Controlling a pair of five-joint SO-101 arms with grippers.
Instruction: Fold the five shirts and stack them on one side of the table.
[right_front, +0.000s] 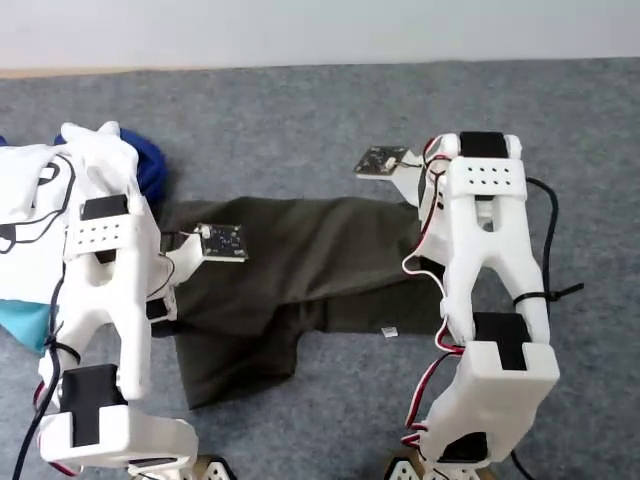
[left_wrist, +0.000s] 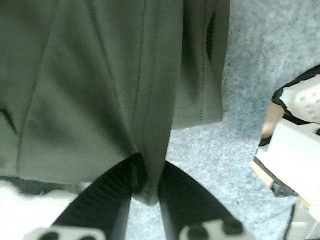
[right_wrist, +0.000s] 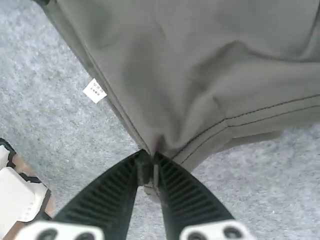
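A dark olive shirt (right_front: 300, 260) lies partly folded across the middle of the grey table, one sleeve trailing toward the front. At its left edge, my left gripper (left_wrist: 147, 176) is shut on a fold of the olive shirt (left_wrist: 110, 85). At the right edge, my right gripper (right_wrist: 148, 167) pinches the hem of the olive shirt (right_wrist: 200, 75) where the stitched seam runs. A small white label (right_wrist: 94, 90) sticks out near that hem, and in the high view the label (right_front: 389, 331) lies at the shirt's front edge. In the high view the left gripper's black fingertips show at the shirt's left edge.
A heap of other shirts sits at the far left: a white one (right_front: 40, 190), a blue one (right_front: 150, 165) and a teal one (right_front: 25, 322). Bare grey felt (right_front: 300, 110) stretches along the back. A white robot part (left_wrist: 300, 145) shows in the left wrist view.
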